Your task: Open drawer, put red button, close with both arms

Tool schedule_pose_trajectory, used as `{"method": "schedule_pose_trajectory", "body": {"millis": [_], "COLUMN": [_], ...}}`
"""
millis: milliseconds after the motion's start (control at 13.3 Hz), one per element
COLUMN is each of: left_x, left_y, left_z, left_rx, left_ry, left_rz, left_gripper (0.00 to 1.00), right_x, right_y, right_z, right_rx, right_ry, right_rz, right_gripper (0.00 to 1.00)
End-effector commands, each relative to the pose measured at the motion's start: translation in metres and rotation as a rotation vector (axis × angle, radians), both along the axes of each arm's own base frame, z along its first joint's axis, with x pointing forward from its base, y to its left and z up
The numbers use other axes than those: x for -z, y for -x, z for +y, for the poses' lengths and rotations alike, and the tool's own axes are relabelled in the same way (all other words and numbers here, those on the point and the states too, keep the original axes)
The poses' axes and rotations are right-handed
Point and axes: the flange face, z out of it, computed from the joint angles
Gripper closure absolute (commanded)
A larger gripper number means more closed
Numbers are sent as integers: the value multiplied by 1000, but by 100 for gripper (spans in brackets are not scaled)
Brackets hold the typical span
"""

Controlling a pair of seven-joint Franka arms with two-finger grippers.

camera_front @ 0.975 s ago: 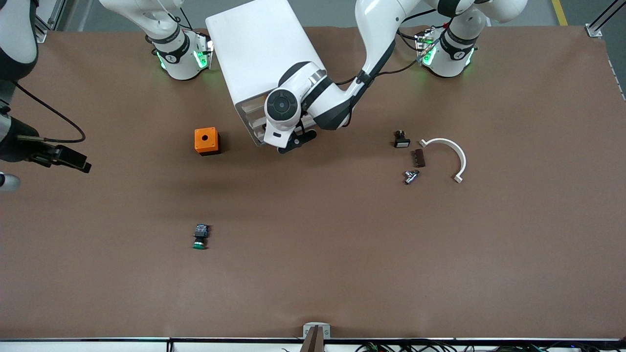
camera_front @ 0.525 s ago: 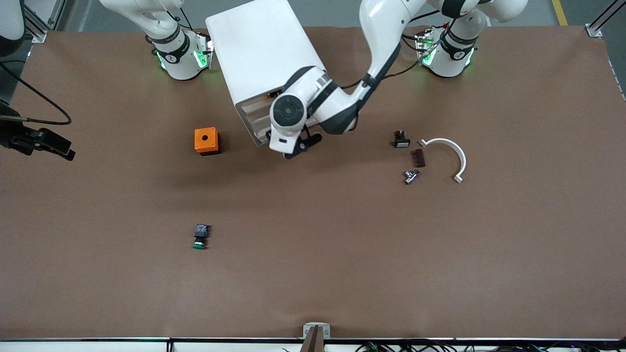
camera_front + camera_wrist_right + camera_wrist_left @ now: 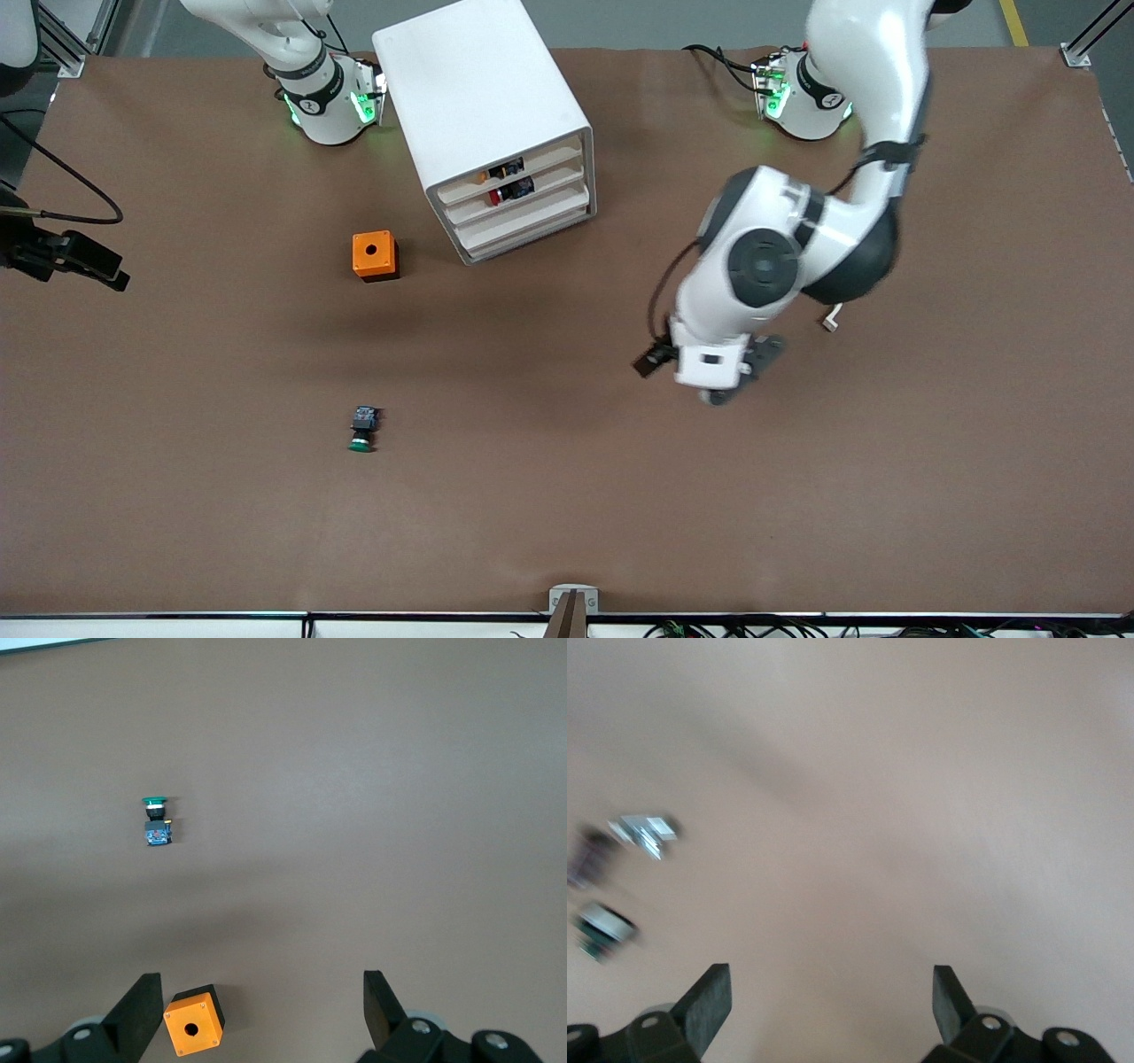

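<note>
Red button [image 3: 502, 192] inside the white cabinet's [image 3: 478, 97] drawer [image 3: 514, 188] (pushed in).
Left gripper [image 3: 831, 1003] hangs spread over bare table [image 3: 567, 496]; right gripper [image 3: 262, 1005], also spread, above the orange cube [image 3: 374, 255].

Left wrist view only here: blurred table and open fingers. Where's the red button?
Observer: The small red-capped push button lies inside the boxy white plastic cabinet, in a drawer near the top.
Operator: Is it shut?
Observer: Looks so. Its front sits level with the others; none sticks out.
Operator: And the right hand?
Observer: The right hand is open, waiting above the table's right-arm end, with the orange cube with a round hole in its camera. Your left hand is over bare table.
</note>
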Motion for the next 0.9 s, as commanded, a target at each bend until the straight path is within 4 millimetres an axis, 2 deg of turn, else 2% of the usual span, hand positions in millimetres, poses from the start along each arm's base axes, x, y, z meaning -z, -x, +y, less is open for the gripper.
{"method": "schedule_pose_trajectory", "body": {"millis": [0,225,525,675,825], "left_x": [-36,-92,-170,-194,-208], "left_y": [-6,-6,25,40,52], "left_z": [59,136,210,232,259], "left_rx": [115,250,337,430,490], "left_ry": [-65,-93,-70,-57,-46], "left_rz": [-21,-19,-10,-11,-28], "left_gripper": [0,0,0,0,0], "right_x": [-6,-10,-10,-11,-14], "right_y": [9,8,9,9,10], "right_z": [-6,-6,-4,-5,-5], "right_rx": [-7,-7,-10,-9,-9], "right_ry": [15,15,15,15,15], "right_rz": [-19,-45,-45,-47,-53], "right_gripper": [0,0,0,0,0]}}
